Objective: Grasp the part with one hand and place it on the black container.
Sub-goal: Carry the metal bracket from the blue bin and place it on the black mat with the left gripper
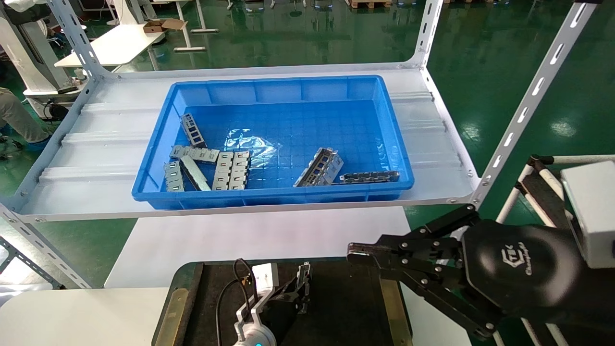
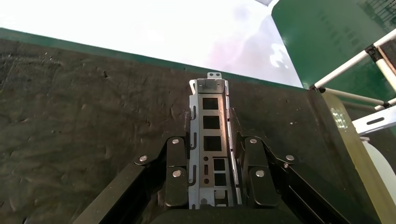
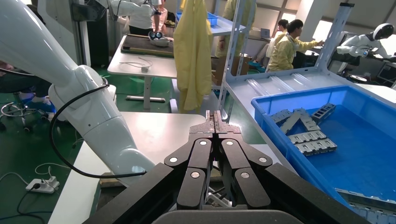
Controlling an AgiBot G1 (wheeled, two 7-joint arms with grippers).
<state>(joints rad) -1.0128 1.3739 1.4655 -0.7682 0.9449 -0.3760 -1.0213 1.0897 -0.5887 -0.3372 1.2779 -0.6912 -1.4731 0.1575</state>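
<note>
Slotted silver part (image 2: 208, 140) is clamped by left pincer (image 2: 212, 161) over matte black container (image 2: 84, 140); right pincer (image 3: 215, 122) is closed, empty.

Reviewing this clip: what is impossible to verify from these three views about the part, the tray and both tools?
- Whether the part touches the black container: in the left wrist view the left tool covers its lower end; in the head view it is too small.
- The black container's near edge: cut off by the head view's bottom.
- Parts in the blue bin: details too small.
- The right tool is shut and empty.
</note>
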